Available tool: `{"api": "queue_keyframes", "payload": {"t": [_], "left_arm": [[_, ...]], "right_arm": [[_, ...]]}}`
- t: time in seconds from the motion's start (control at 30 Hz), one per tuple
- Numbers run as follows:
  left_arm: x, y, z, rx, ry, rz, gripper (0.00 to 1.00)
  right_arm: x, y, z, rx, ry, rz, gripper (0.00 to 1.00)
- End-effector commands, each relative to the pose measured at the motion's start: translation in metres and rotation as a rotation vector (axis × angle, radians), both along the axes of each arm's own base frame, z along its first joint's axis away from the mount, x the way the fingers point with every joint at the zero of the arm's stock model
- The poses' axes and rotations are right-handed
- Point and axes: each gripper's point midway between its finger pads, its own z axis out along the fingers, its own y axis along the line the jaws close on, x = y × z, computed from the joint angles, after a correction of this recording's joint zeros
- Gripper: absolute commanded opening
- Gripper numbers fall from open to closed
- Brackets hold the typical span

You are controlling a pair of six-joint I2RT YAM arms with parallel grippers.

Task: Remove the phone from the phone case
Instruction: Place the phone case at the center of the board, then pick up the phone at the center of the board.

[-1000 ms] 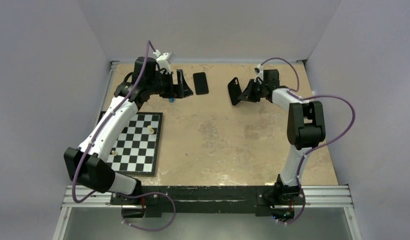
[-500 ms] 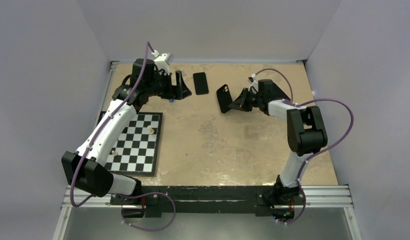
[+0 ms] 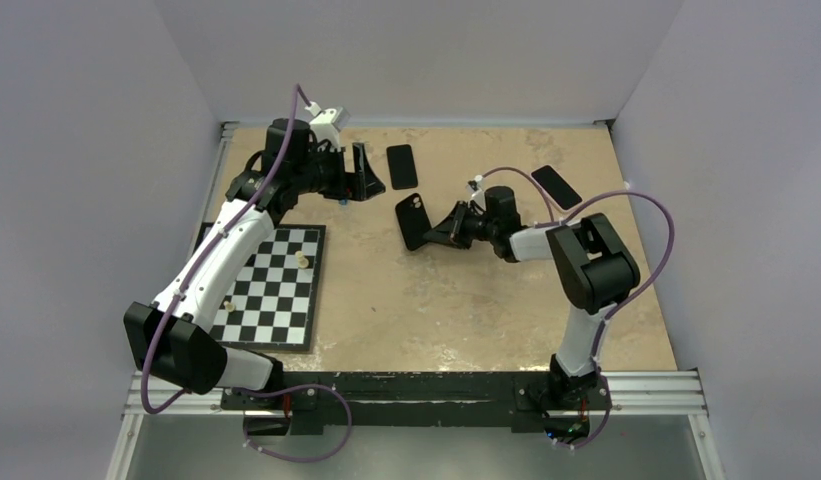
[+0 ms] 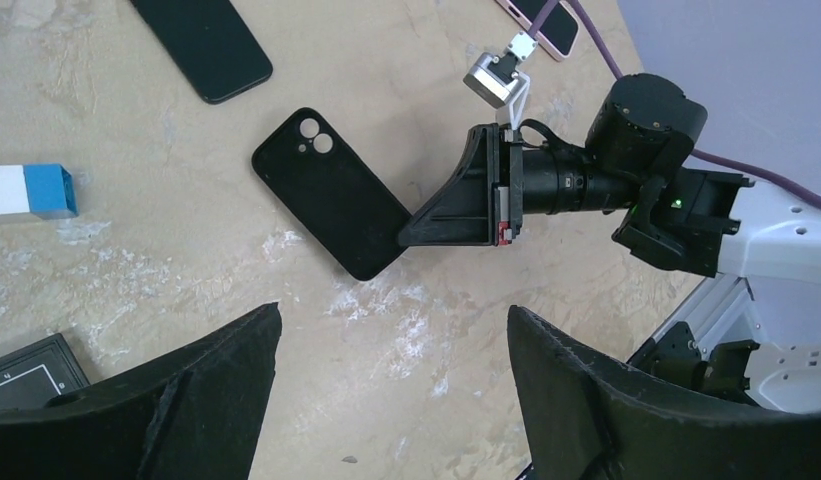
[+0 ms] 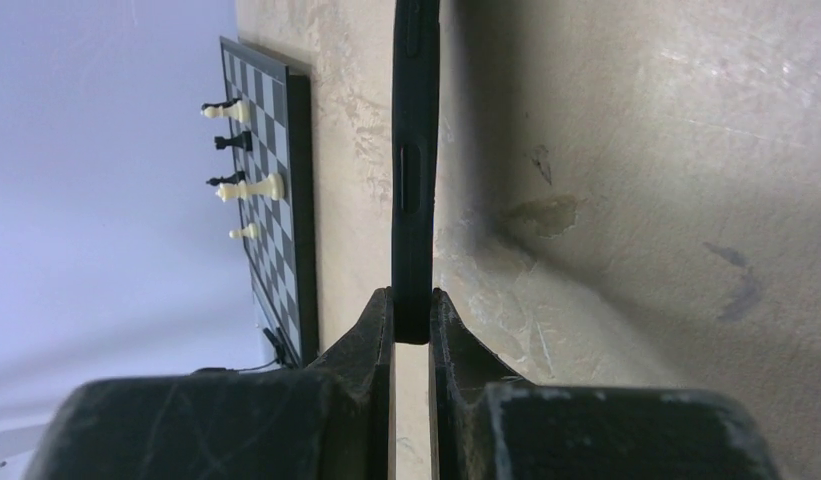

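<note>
While left gripper [image 4: 391, 340] hangs spread wide, right gripper [image 5: 411, 305] clenches phone case [image 5: 416, 180] edge.

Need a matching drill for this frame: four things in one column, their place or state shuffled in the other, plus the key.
Things
1. phone case
2. black phone
3. chessboard
4. left hand

Place or state
A. open, holding nothing
B. lying flat on the table, toward its far edge
C. pinched at one end by the right hand
D. on the left side of the table, with chess pieces standing on it

Pairs: 1-C, 2-B, 3-D, 4-A
</note>
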Motion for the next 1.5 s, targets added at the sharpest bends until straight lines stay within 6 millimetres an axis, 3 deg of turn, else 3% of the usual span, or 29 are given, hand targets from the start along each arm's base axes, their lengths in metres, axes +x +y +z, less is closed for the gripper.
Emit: {"api": "queue_keyframes", "payload": {"t": [0.0, 0.33, 0.53, 0.63, 0.7, 0.73, 0.83, 1.1, 1.23, 1.3, 1.47], "left_arm": [[0.001, 0.000, 0.019, -0.040, -0.058, -0.003, 0.87], [0.000, -0.003, 0.019, -0.058, -0.053, -0.016, 0.87], [0.000, -0.003, 0.020, -0.060, -0.054, -0.019, 0.87], [0.000, -0.002, 0.020, -0.058, -0.056, -0.019, 0.87], [-0.001, -0.003, 0.020, -0.059, -0.056, -0.020, 0.87], [0.000, -0.003, 0.021, -0.060, -0.058, -0.022, 0.87], [-0.001, -0.003, 0.021, -0.061, -0.056, -0.026, 0.87], [-0.001, -0.002, 0.022, -0.055, -0.064, -0.026, 0.87], [-0.001, -0.002, 0.022, -0.060, -0.062, -0.029, 0.87], [-0.002, -0.003, 0.023, -0.065, -0.061, -0.030, 0.87], [-0.008, -0.008, 0.031, -0.113, -0.069, -0.045, 0.87]], "right_arm": [[0.006, 0.004, 0.008, 0.066, -0.021, -0.048, 0.04], [-0.003, 0.015, -0.010, 0.068, 0.044, -0.059, 0.12], [-0.012, 0.025, -0.017, 0.059, 0.070, -0.046, 0.23], [-0.013, 0.024, -0.021, 0.048, 0.073, -0.048, 0.37], [-0.014, 0.021, -0.023, 0.014, 0.068, -0.050, 0.59], [-0.013, 0.017, -0.026, -0.026, 0.055, -0.054, 0.75], [-0.015, 0.005, -0.024, -0.131, 0.022, -0.050, 0.83], [0.001, -0.059, -0.004, -0.609, -0.092, -0.073, 0.89], [0.031, -0.105, 0.022, -0.718, -0.133, -0.201, 0.89], [0.058, -0.138, 0.037, -0.703, -0.135, -0.307, 0.88], [0.120, -0.257, 0.066, -0.829, -0.077, -0.757, 0.85]]}}
